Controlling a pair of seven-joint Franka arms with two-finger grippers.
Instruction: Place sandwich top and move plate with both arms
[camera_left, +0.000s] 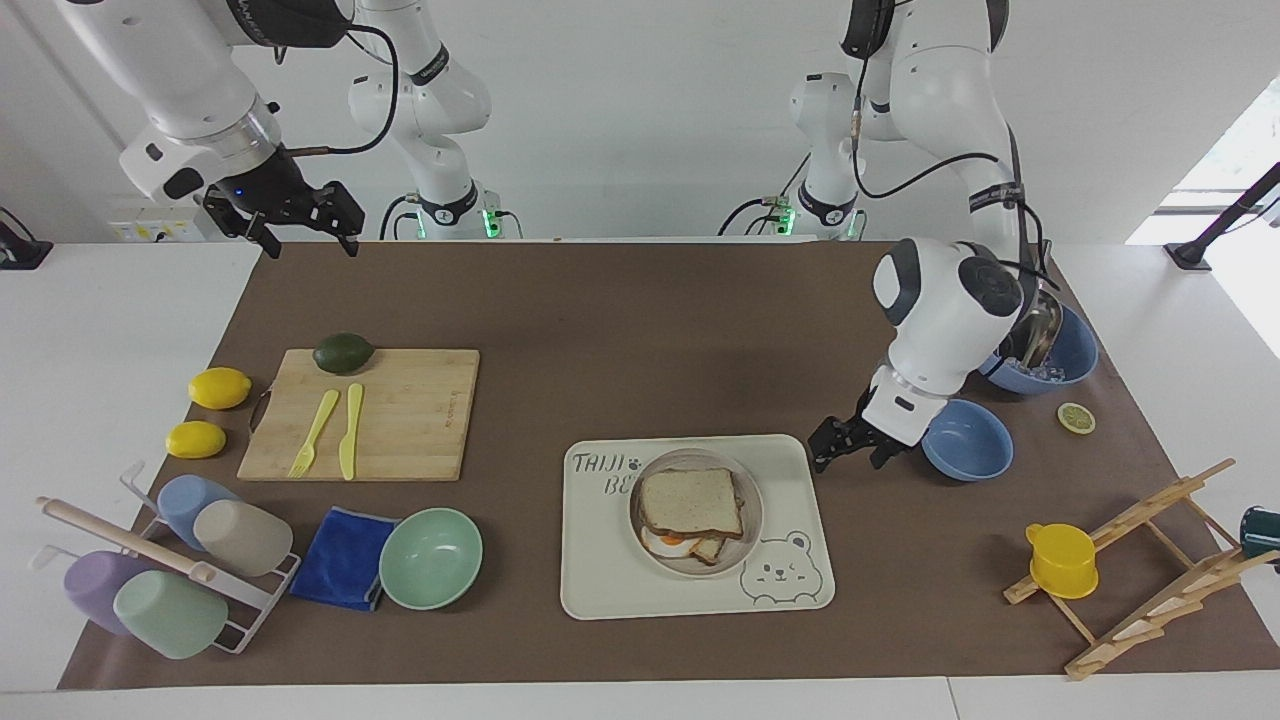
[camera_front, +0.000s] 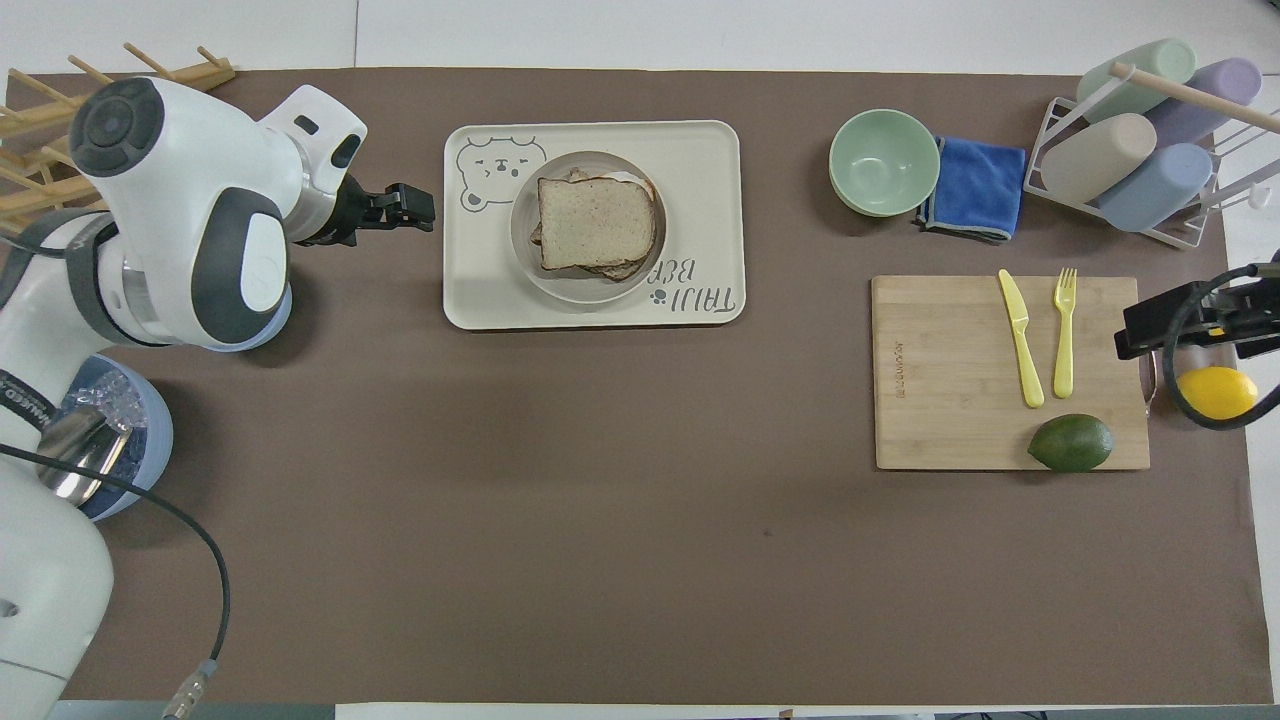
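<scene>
The sandwich top (camera_left: 690, 498) (camera_front: 597, 221) lies flat on a lower slice with a fried egg (camera_left: 665, 543). Both rest on the plate (camera_left: 752, 528) (camera_front: 524, 250), which sits on the cream bear tray (camera_left: 600, 585) (camera_front: 700, 150). My left gripper (camera_left: 848, 458) (camera_front: 424, 205) hangs open and empty just off the tray's edge, over the brown mat between the tray and a small blue bowl (camera_left: 965, 440). My right gripper (camera_left: 310, 245) waits open and raised over the mat's corner at the right arm's end, holding nothing.
A big blue bowl (camera_left: 1075, 355) with ice and a scoop sits under the left arm's elbow. A wooden rack with a yellow cup (camera_left: 1060, 560) stands nearby. A cutting board (camera_left: 400, 420) with cutlery and an avocado, two lemons, a mint bowl (camera_left: 430, 558), a blue cloth and a cup rack lie toward the right arm's end.
</scene>
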